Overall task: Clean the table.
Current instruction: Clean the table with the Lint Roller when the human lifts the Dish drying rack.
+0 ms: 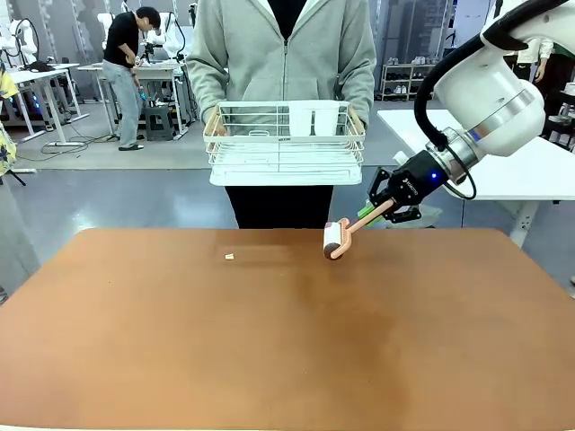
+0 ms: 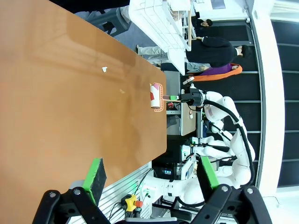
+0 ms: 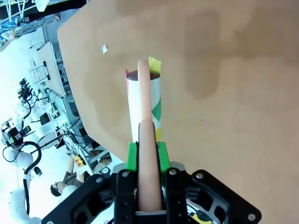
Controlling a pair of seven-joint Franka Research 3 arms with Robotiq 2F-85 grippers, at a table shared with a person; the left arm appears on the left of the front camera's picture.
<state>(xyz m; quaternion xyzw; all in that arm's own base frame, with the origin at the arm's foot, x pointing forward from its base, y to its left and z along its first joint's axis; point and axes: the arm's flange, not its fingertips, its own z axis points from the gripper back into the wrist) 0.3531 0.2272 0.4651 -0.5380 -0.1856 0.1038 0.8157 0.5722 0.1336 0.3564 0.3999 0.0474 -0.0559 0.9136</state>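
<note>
Reddish-brown table top [image 1: 269,341] spreads broad and bare on the near side, and the left gripper [image 2: 150,167] hangs above it with its green pads apart, holding nothing. Farther across, near the far edge, lies a small pale scrap [image 1: 230,257]. To its right is the lint roller [image 1: 335,239], head low at the surface, though contact is hard to judge. The right gripper [image 1: 375,210] is clamped on its pink handle. Beyond, a person [image 1: 283,54] holds a white wire rack [image 1: 284,144]. The step looks like rolling up debris; next, the roller must travel left onto that scrap with the head pressed flat.
</note>
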